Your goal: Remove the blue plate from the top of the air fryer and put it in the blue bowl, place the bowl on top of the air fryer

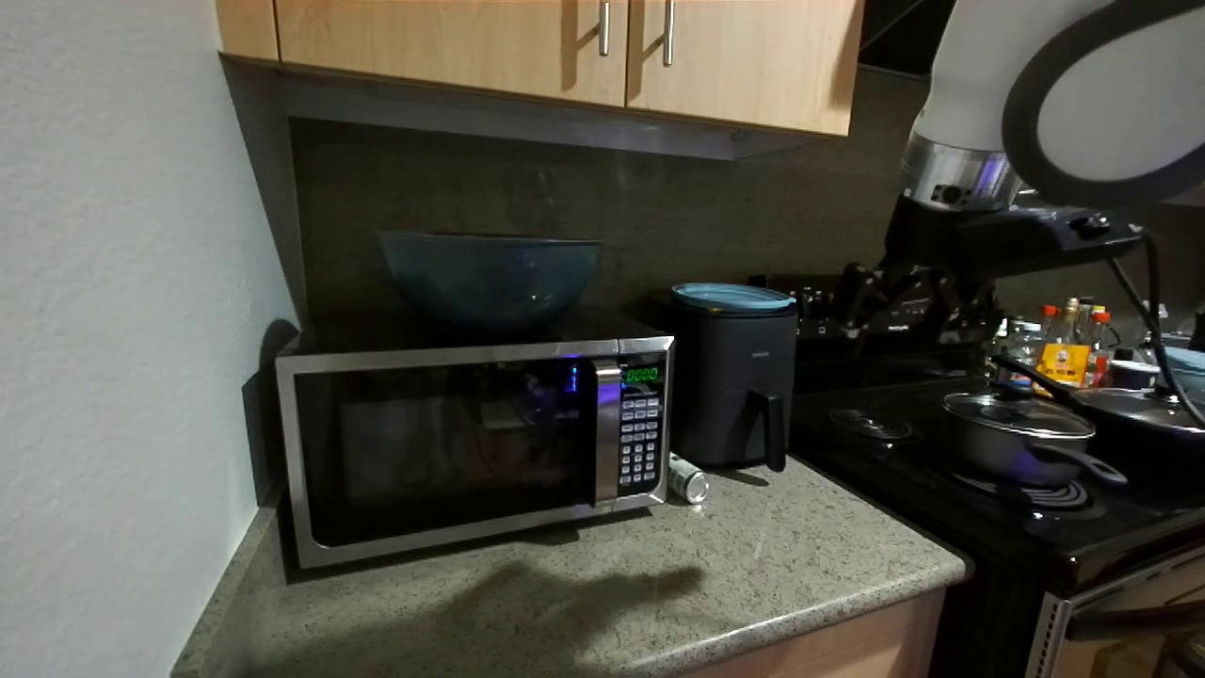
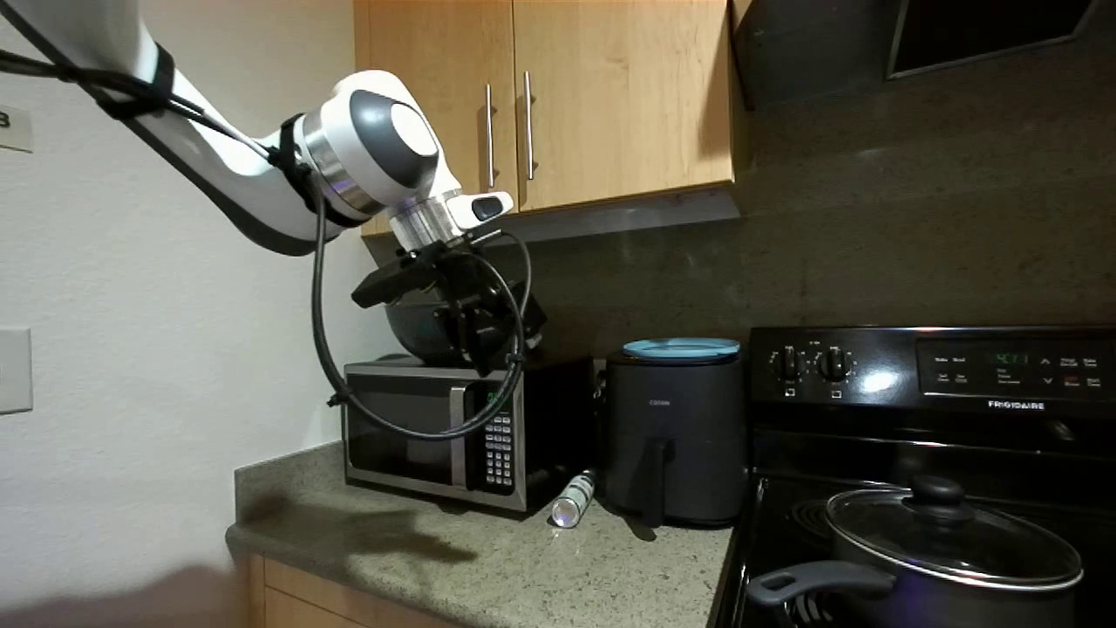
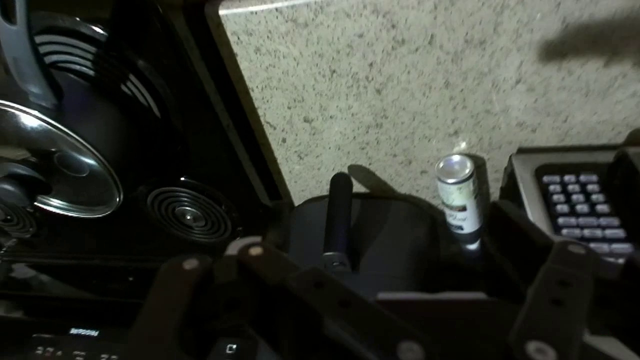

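Resting on the air fryer (image 1: 734,381), the plate (image 1: 734,297) sits apart from the bowl (image 1: 490,282) on the microwave (image 1: 452,443), the gripper (image 1: 902,326) hangs in mid-air with fingers spread, a can (image 1: 688,478) lies on the counter (image 1: 800,551), and a pot (image 1: 998,457) stands on the stove (image 1: 904,480).
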Available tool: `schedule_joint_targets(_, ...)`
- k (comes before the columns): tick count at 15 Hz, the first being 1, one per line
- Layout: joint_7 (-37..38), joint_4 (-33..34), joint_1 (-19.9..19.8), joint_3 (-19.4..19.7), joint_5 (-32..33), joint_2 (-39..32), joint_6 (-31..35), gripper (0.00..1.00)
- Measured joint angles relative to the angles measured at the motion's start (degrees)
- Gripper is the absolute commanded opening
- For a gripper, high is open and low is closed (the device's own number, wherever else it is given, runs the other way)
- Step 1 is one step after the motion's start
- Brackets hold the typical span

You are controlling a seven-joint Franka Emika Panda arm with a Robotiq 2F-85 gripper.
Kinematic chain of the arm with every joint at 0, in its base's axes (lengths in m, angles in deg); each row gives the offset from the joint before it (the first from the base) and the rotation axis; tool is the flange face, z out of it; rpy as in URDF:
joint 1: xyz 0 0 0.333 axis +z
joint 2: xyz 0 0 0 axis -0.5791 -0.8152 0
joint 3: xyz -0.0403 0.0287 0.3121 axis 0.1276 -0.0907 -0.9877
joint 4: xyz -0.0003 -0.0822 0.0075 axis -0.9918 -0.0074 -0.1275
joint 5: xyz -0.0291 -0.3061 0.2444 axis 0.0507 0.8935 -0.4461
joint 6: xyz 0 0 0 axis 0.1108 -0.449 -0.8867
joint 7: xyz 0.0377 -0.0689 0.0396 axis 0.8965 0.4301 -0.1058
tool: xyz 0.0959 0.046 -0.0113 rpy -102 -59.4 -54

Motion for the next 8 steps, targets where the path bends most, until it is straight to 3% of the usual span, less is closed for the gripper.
schedule_joint_targets(4, 15.3, 6.7, -8.8, -1.8, 11.8, -11.0, 8.8, 1.00)
schedule_joint_targets(6, 22.9, 11.0, -10.1, -1.4, 18.2, -16.4, 9.0, 1.00)
schedule_joint_targets(8, 26.0, 14.0, -10.1, -0.8, 20.4, -19.9, 8.9, 1.00)
